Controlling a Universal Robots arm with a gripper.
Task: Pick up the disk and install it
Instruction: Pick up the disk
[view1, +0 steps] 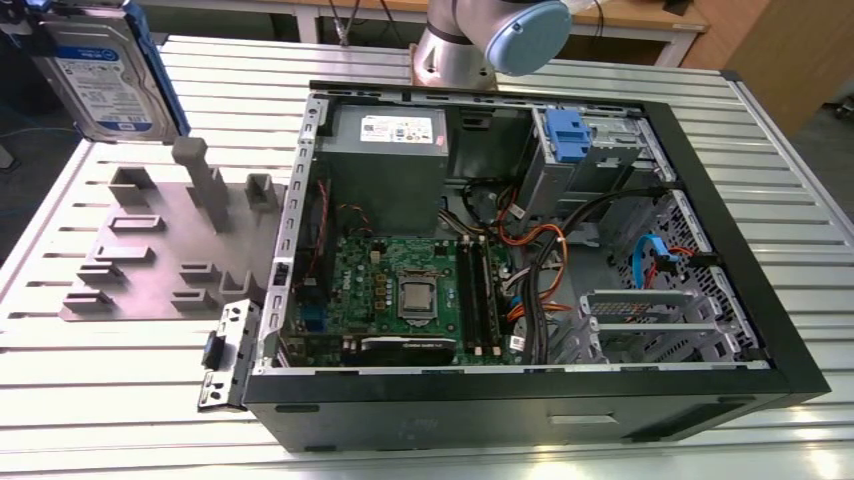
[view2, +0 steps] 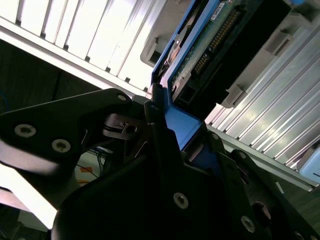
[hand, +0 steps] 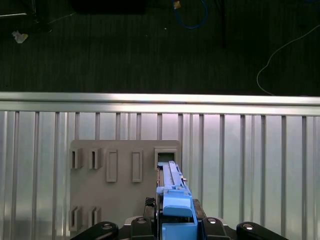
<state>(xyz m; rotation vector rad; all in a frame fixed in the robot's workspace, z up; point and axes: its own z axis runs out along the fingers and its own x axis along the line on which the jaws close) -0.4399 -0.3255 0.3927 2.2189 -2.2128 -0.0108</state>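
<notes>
The tool clamps the disk by its blue frame above the ribbed table.

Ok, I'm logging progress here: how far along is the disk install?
Done: pickup looks complete, with the disk up off the grey fixture.
In hand: the end effector is clamped on the disk, which hangs above the fixture, to the exterior view's left of the open case.
Left: the install itself, since the disk is not yet in the case.
</notes>
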